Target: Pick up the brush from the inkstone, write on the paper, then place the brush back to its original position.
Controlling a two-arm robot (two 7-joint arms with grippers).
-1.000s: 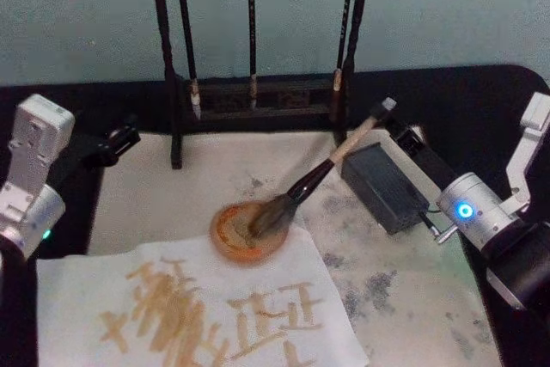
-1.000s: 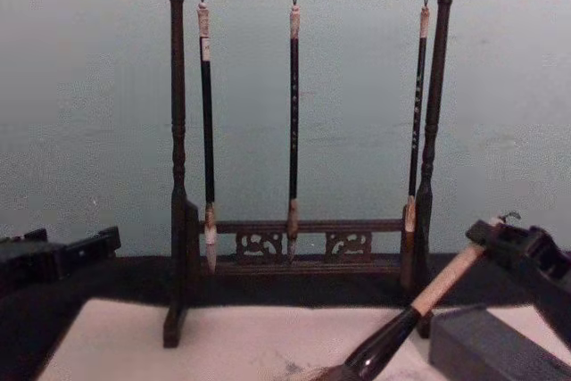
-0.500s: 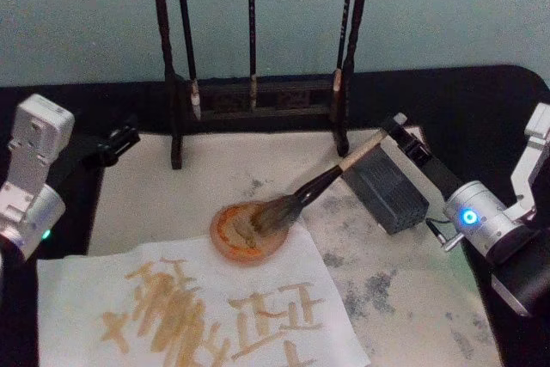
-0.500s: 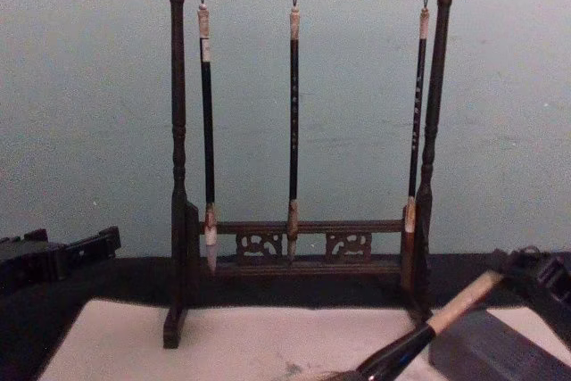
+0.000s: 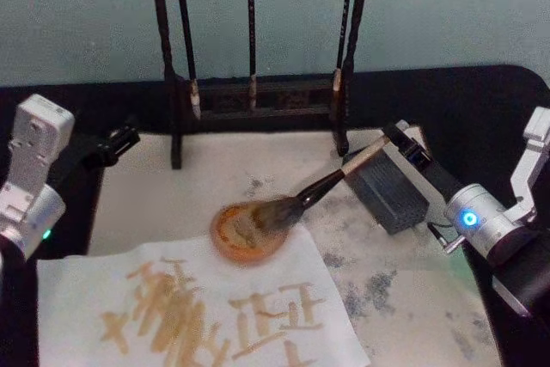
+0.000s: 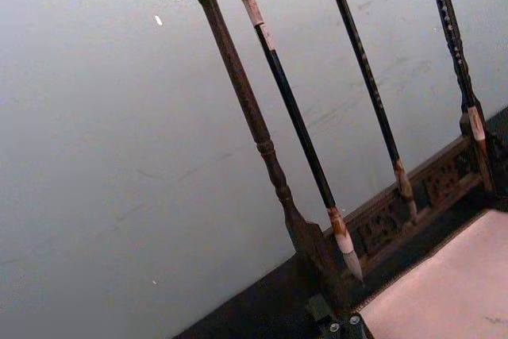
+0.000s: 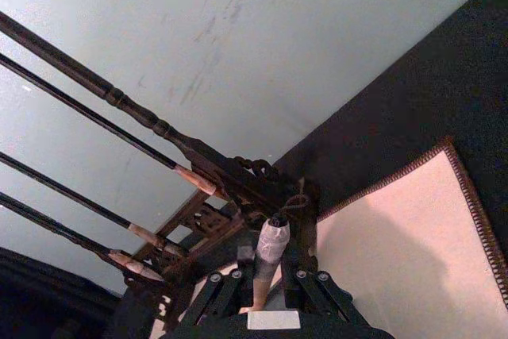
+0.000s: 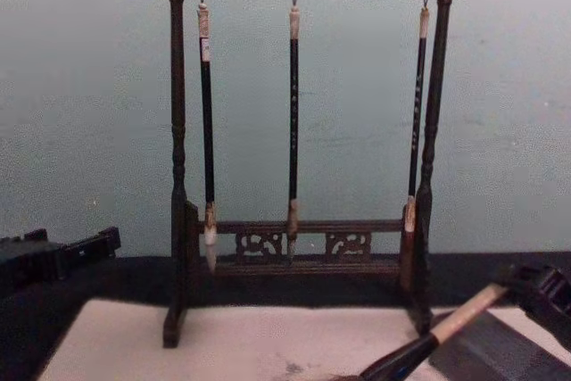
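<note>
Change: we have lowered the brush (image 5: 320,189) flatter since a second ago | right gripper (image 5: 394,137) clamps its beige handle over the inkstone (image 5: 388,191) | bushy tip in the orange dish (image 5: 247,231) | left gripper (image 5: 120,139) parked far left, grip unclear.

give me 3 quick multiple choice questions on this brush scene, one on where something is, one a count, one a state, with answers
1. Where do the hairs of the brush rest?
A. in the round orange dish
B. on the inkstone
C. on the rack's base

2. How many slim brushes hang on the rack?
A. one
B. three
C. five

3. What is the right tool doing?
A. hanging open above the paper
B. shut on the brush's handle end
C. resting on the rack

Answers:
1. A: in the head view the bushy tip lies in the orange dish, while the inkstone sits under the handle end.
2. B: the chest view shows three slim brushes hanging from the top bar.
3. B: the head and right wrist views show the pale handle clamped between its fingers. The left tool sits idle at the table's left edge.
</note>
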